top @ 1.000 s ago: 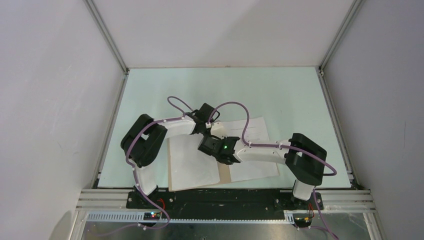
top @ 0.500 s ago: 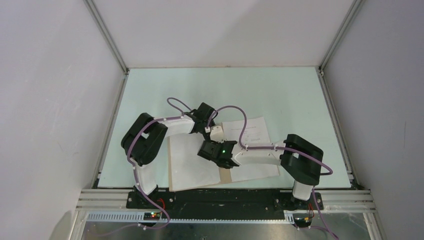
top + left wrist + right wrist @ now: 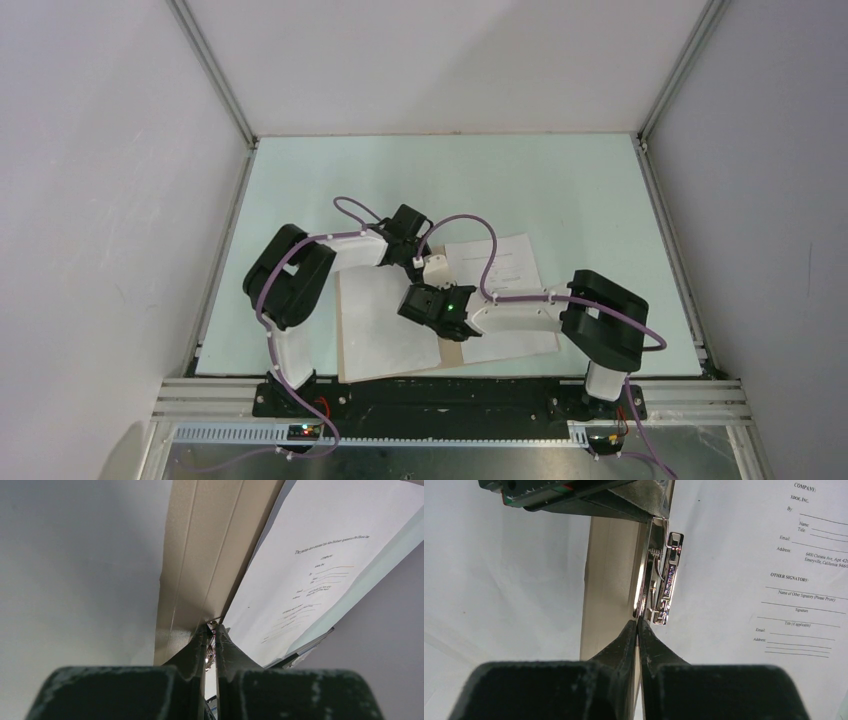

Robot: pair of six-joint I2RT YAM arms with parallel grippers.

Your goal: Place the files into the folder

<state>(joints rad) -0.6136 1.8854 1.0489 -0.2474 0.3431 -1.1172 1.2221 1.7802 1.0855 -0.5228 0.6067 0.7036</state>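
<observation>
The tan folder (image 3: 452, 350) lies open near the table's front edge. A blank white file (image 3: 385, 325) rests on its left half and a printed file (image 3: 510, 262) on its right half. In the right wrist view the metal clip (image 3: 666, 580) stands on the tan spine (image 3: 609, 580), between the blank sheet (image 3: 499, 580) and the printed sheet (image 3: 749, 555). My right gripper (image 3: 638, 621) is shut on the clip's near end. My left gripper (image 3: 214, 628) is shut on its far end, with metal showing between the tips. Both grippers meet over the spine, the left (image 3: 436, 272) just beyond the right (image 3: 432, 290).
The pale green table top (image 3: 560, 190) stretches behind the folder. Aluminium rails (image 3: 215, 80) and grey walls close in the sides and back. The arm bases stand on the black bar (image 3: 440, 395) at the near edge. Purple cables (image 3: 470, 225) loop above the grippers.
The right arm's wrist has shifted slightly toward the near left along the spine. Both grippers have closed a little more on the clip. The sheets and folder lie as before.
</observation>
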